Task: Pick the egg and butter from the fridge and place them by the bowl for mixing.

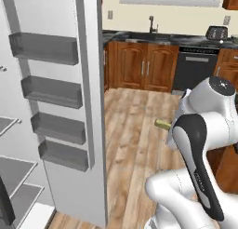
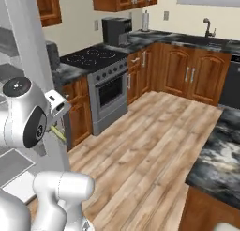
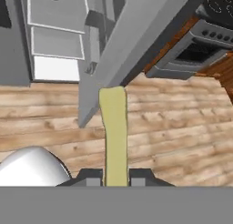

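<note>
A: Butter (image 3: 113,136) is in hand, then? Where is it sitting?

B: Clamped between the two fingers (image 3: 93,178), which are drawn in narrow against its near end. The stick juts straight out from the gripper (image 3: 115,178) over the wooden floor (image 3: 182,127), toward the fridge's open door. In the left base view its pale tip (image 1: 162,124) pokes out past the arm.

A: And the fridge itself?

B: Door swung open, grey door racks (image 1: 46,49) on show, shelves on the left. I can't make out the egg on any of them.

A: So how far along would you say we are?

B: Judging by this, partway. The butter is out of the fridge and held in the air, but not set down. The bowl isn't anywhere I can point to, only dark tables (image 2: 215,145) on the right and along the far wall. Carrying the butter to the bowl looks like the step in hand, and I see nothing to say the egg is done.
</note>
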Available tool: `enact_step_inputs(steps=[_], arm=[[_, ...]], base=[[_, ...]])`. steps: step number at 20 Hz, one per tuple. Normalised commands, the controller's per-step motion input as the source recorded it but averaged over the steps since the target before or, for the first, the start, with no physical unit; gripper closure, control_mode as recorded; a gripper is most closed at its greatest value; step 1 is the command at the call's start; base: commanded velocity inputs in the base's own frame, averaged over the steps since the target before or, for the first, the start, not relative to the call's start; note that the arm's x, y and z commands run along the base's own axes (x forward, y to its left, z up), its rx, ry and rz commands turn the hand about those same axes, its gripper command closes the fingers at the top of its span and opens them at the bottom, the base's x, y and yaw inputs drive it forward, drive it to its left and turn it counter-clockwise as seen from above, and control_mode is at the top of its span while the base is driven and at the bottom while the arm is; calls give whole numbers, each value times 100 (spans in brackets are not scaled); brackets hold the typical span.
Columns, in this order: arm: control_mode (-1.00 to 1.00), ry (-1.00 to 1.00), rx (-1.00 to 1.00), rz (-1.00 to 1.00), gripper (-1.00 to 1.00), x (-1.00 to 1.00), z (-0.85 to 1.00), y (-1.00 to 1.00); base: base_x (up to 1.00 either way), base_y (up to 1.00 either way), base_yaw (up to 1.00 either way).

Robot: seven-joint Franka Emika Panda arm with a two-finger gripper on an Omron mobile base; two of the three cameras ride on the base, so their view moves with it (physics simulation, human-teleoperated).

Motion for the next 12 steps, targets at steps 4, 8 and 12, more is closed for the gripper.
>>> enact_step_inputs(steps=[4,8,12], arm=[[100,0,0,0,100,0,0,0],[100,0,0,0,100,0,0,0],[100,0,0,0,100,0,0,0]], base=[[8,2,-82],[43,-7,-34],[68,-5,-7]])
